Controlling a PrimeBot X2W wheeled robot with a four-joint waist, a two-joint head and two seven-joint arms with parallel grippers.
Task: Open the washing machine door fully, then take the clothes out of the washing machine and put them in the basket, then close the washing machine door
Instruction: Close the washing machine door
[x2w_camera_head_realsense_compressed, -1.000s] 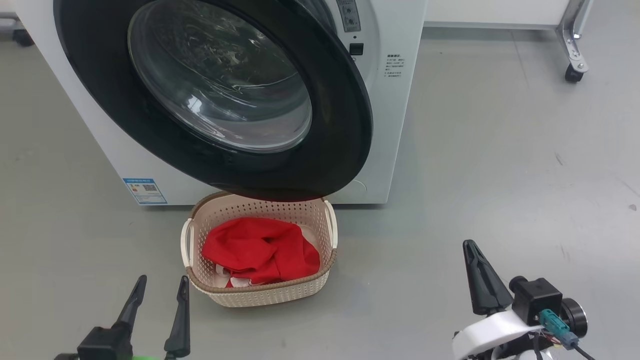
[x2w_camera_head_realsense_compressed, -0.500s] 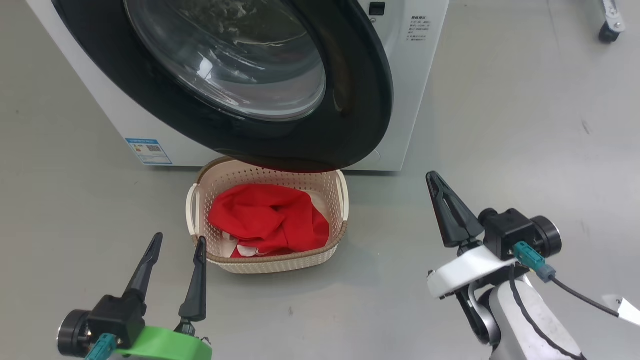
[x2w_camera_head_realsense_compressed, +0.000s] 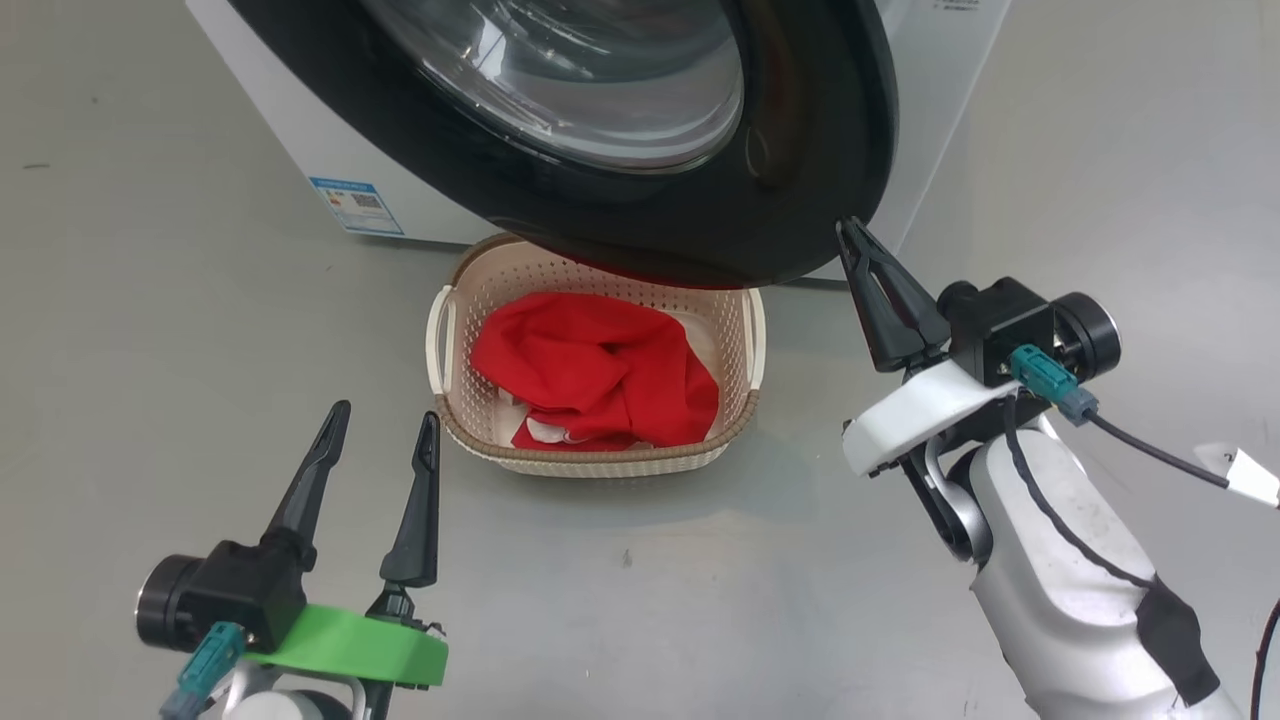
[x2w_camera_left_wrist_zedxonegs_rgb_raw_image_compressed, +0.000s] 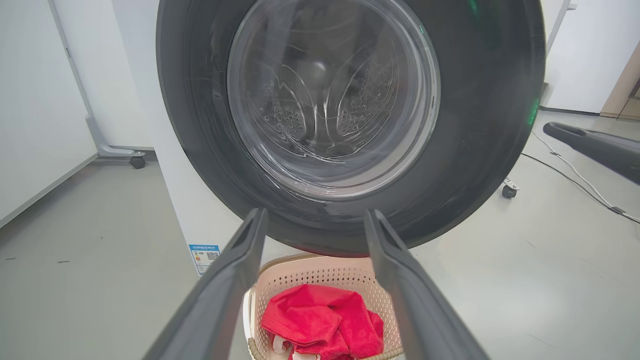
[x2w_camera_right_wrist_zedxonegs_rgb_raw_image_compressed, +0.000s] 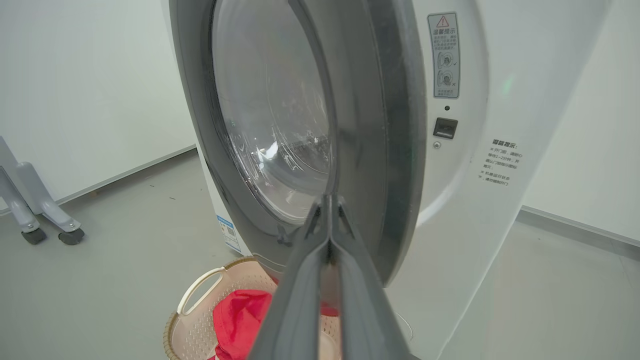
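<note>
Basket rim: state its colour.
The basket rim is brown with a woven look; the head view shows it best.

right gripper (x2w_camera_right_wrist_zedxonegs_rgb_raw_image_compressed: 328, 201): jaws pressed together, tips against the washing machine door (x2w_camera_right_wrist_zedxonegs_rgb_raw_image_compressed: 385, 150) rim, contact unclear | door: ajar, its broad round face in view, standing off the white washing machine (x2w_camera_right_wrist_zedxonegs_rgb_raw_image_compressed: 530, 100) | basket (x2w_camera_right_wrist_zedxonegs_rgb_raw_image_compressed: 192, 320): on the floor (x2w_camera_right_wrist_zedxonegs_rgb_raw_image_compressed: 110, 285) under the door, red clothes (x2w_camera_right_wrist_zedxonegs_rgb_raw_image_compressed: 237, 320) inside | wheeled frame leg (x2w_camera_right_wrist_zedxonegs_rgb_raw_image_compressed: 30, 215): far left
</note>
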